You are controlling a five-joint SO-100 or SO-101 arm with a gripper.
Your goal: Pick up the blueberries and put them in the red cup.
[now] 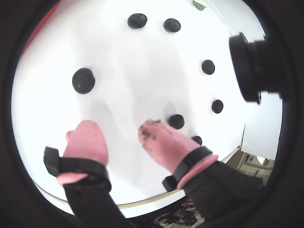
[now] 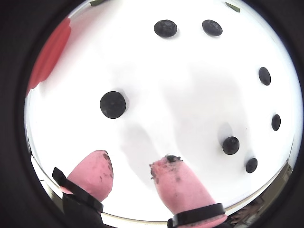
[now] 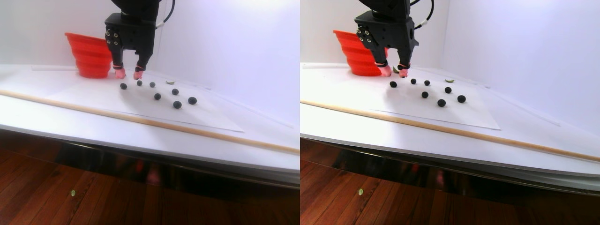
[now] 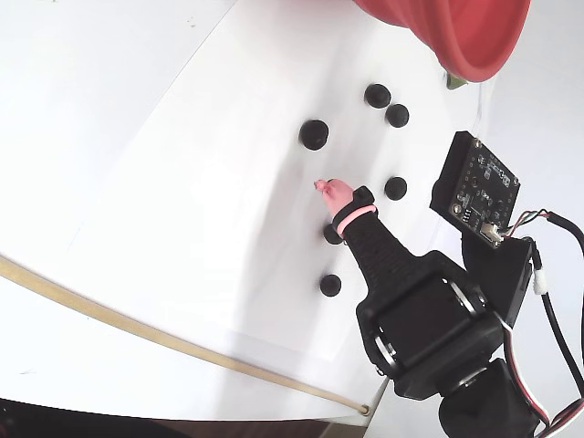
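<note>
Several blueberries lie scattered on a white sheet (image 3: 93,96). In both wrist views my gripper (image 1: 116,128) (image 2: 134,160) is open, its smudged pink fingertips apart over bare sheet with nothing between them. The nearest blueberry (image 2: 113,104) (image 1: 83,80) lies ahead of the left finger. Another blueberry (image 2: 231,145) (image 1: 176,121) sits just right of the right finger. The red cup (image 3: 91,55) stands behind the gripper (image 3: 126,73) in the stereo pair view. It also shows at the left rim of a wrist view, the red cup (image 2: 47,57). In the fixed view only one pink fingertip (image 4: 330,190) shows, among the berries.
A long wooden strip (image 3: 140,121) (image 4: 137,328) crosses the table in front of the sheet. A small green scrap (image 3: 170,82) lies at the sheet's far edge. A second camera on its circuit board (image 4: 474,187) juts beside the wrist. The table's front edge drops to a wooden floor.
</note>
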